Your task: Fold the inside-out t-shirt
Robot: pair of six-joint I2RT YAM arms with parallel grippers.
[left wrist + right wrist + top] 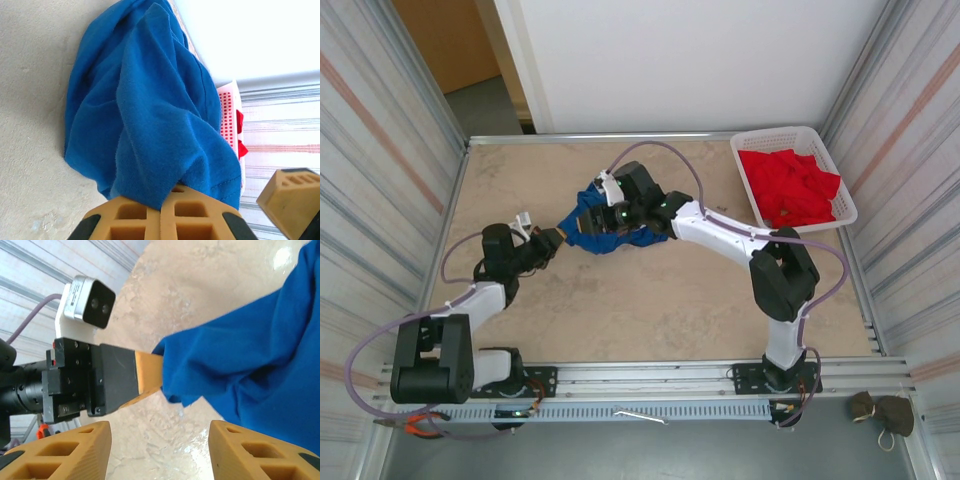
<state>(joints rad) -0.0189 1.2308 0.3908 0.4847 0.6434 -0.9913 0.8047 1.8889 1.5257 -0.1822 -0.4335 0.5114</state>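
**Fig.** Two-arm bench, top and wrist views.

**Surroundings.** A white perforated plastic basket (752, 195) sits in the far R corner of the beige stone-pattern table (650, 300). It is heaped w/ crumpled red garments (790, 185) and lies well apart from the work at ctr. A small brown item (880, 413), too small to identify, lies off the table past the near R corner.

**Task item.** The royal-blue soft cotton t-shirt (588, 228) is bunched in a heap near table ctr, between the two grippers. In the top view the R arm's wrist covers the heap's far R part.

**Edges, room.** Ribbed metal side walls (380, 150) close the table L and R. A slotted metal rail (650, 375) carrying both arm bases bounds the near edge. Bare tabletop surrounds the heap, widest toward the near edge.

**Pose.** The L arm reaches fwd from the near L corner, forearm low and angled R. The L gripper (558, 238) is clamped on a fold at the heap's L edge, w/ cloth pinched between its tan pads (200, 220). The R arm stretches diagonally from its near R base to ctr, elbow raised, wrist over the heap. The R gripper (160, 450) faces the L gripper, jaws apart w/ nothing between them. One of its fingers (260, 452) lies in front of the cloth; contact cannot be told.
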